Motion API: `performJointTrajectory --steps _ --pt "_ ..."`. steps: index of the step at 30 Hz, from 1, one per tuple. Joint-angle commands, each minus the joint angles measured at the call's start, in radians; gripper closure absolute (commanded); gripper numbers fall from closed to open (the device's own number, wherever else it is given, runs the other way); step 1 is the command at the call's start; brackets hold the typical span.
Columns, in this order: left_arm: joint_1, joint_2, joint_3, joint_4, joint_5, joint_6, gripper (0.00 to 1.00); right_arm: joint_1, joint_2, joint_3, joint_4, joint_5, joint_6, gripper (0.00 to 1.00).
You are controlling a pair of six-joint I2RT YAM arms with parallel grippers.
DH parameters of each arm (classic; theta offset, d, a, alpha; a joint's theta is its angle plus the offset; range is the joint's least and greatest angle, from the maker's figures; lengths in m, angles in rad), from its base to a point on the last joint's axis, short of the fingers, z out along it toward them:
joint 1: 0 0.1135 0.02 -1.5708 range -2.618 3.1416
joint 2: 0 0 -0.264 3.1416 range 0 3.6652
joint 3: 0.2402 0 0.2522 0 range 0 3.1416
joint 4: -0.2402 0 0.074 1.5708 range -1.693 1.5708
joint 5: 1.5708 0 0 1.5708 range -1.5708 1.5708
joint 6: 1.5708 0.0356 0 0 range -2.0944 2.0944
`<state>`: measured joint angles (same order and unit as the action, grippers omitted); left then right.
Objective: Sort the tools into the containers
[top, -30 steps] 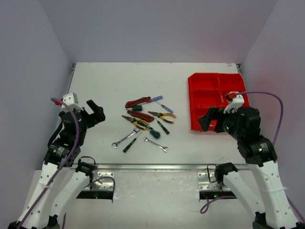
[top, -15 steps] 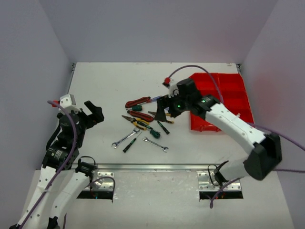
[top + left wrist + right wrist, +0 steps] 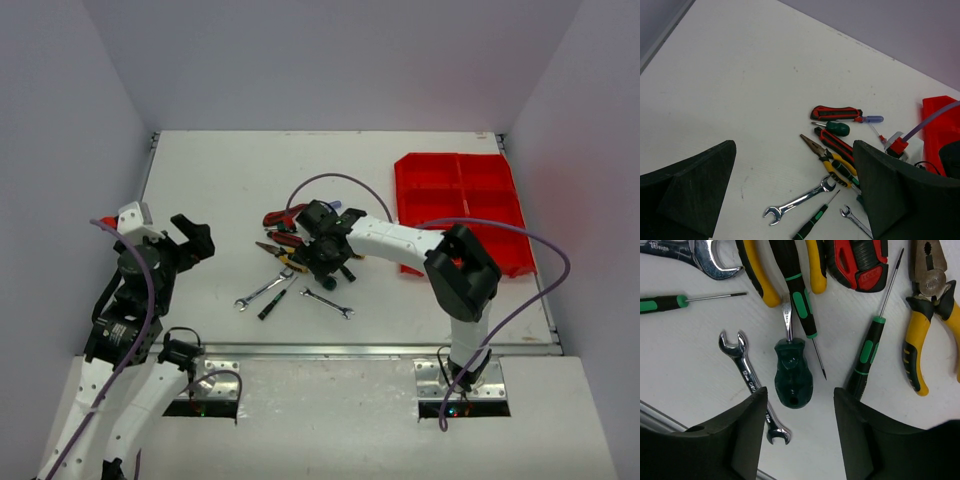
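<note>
The tools lie in a loose pile mid-table: a silver wrench (image 3: 265, 288), a small wrench (image 3: 328, 303), a thin green-black screwdriver (image 3: 272, 303) and yellow-black pliers (image 3: 285, 215). My right gripper (image 3: 325, 266) hangs low over the pile. In the right wrist view it (image 3: 800, 407) is open, and a stubby dark green screwdriver (image 3: 793, 372) lies just beyond its tips, untouched. The small wrench (image 3: 752, 385) lies by the left finger and a green-black screwdriver (image 3: 867, 350) by the right. My left gripper (image 3: 190, 240) stands open and empty, left of the pile. The red tray (image 3: 460, 170) sits at the right.
Yellow-black pliers (image 3: 925, 310) and a red-black handle (image 3: 860, 262) crowd the far side of the right gripper. The purple cable (image 3: 330, 180) arcs over the pile. The table's metal front edge (image 3: 350, 348) runs close in front of the tools.
My right arm swung from beside the red tray across to the tool pile and dropped low over it, its jaws narrowing. The left arm barely shifted.
</note>
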<state>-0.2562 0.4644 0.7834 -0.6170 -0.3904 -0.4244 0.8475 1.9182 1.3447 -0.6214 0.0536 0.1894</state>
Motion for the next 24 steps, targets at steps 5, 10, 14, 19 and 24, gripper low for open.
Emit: performJointTrajectory --steps 5,10,14,19,24 --pt "-0.011 -0.016 0.002 0.042 -0.008 -0.005 0.0 0.025 0.042 -0.031 0.074 -0.031 -0.003 0.52" --pt "-0.011 -0.017 0.003 0.042 -0.008 -0.005 0.0 0.031 0.077 -0.017 0.084 -0.021 -0.005 0.59" --pt "-0.012 -0.021 0.002 0.042 -0.008 -0.005 0.0 0.031 0.064 -0.014 0.075 -0.005 -0.004 0.7" --pt "-0.013 -0.021 0.002 0.042 -0.007 -0.004 0.0 0.033 -0.055 -0.029 0.042 0.011 0.003 0.93" --pt "-0.014 -0.028 0.003 0.043 -0.004 -0.004 0.0 0.021 -0.294 -0.088 0.038 0.086 0.009 0.94"
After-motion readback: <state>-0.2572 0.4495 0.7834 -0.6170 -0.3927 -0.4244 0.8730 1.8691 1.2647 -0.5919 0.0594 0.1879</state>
